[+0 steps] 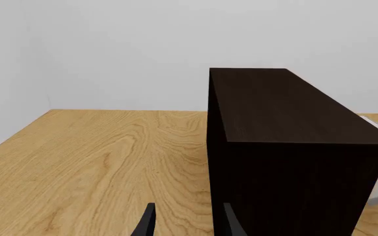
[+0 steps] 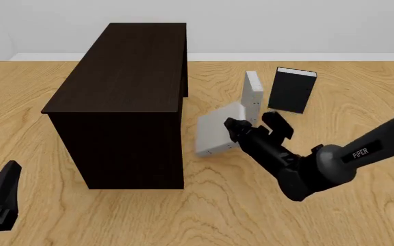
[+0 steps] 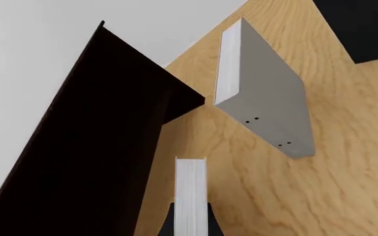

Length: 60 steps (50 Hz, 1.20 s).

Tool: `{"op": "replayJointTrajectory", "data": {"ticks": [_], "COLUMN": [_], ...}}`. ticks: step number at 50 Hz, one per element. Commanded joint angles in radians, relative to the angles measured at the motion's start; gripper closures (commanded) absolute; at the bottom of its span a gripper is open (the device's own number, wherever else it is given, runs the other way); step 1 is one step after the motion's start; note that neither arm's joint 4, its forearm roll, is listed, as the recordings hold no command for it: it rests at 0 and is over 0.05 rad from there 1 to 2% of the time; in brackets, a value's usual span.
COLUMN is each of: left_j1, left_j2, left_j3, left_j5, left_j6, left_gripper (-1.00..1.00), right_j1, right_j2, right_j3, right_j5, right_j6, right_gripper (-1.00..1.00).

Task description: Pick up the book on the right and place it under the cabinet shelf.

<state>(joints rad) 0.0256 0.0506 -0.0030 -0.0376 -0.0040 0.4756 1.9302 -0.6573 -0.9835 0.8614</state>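
Cabinet shelf point(image 2: 125, 102), very dark wood, stands left of centre on the tabletop point(image 2: 334, 220); just to its right a second grey book point(image 2: 253, 95) stands upright, with a black book point(image 2: 292, 90) upright beyond it. Right end effector point(image 2: 252, 128) is clenched on the book point(image 2: 217, 130), held tilted between the cabinet's right side and the upright grey book. Left end effector point(image 1: 187, 221) is released, fingers apart, near the cabinet's front left corner, with open tabletop to its left.
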Motion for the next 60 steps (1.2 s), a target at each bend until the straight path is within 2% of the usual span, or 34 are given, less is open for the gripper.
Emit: {"op": "replayJointTrajectory", "data": {"ticks": [1,8,26,27,33,45,49,56,60], "left_j1": [0.0,0.0,0.0,0.0,0.0,0.0,0.0,0.0,0.0], "left_j2": [0.01,0.01,0.01,0.01,0.01,0.01,0.01,0.01,0.01], "left_j3": [0.001,0.001,0.001,0.001,0.001,0.001,0.001,0.001,0.001], "left_j5": [-0.008,-0.008,-0.008,-0.008,-0.008,-0.008,-0.008,-0.008,-0.008], "left_j6": [0.0,0.0,0.0,0.0,0.0,0.0,0.0,0.0,0.0], "left_gripper": [-1.0,-1.0,-1.0,-1.0,-1.0,-1.0,-1.0,-1.0,-1.0], "right_j1": [0.032,0.03,-0.021,-0.021,-0.029,-0.076,-0.107,-0.165,-0.177], "right_j2": [0.091,0.132,0.215,0.217,0.224,0.203,0.165,0.119,0.106], "right_j3": [-0.016,-0.025,-0.034,-0.033,-0.031,-0.025,-0.035,-0.09,-0.094], "right_j5": [-0.129,-0.16,-0.135,-0.137,-0.128,-0.048,0.038,0.22,0.259], "right_j6": [0.089,0.108,0.078,0.078,0.071,0.011,-0.045,-0.179,-0.207], "right_gripper": [1.0,1.0,1.0,-1.0,-1.0,-1.0,-1.0,-1.0,-1.0]}}
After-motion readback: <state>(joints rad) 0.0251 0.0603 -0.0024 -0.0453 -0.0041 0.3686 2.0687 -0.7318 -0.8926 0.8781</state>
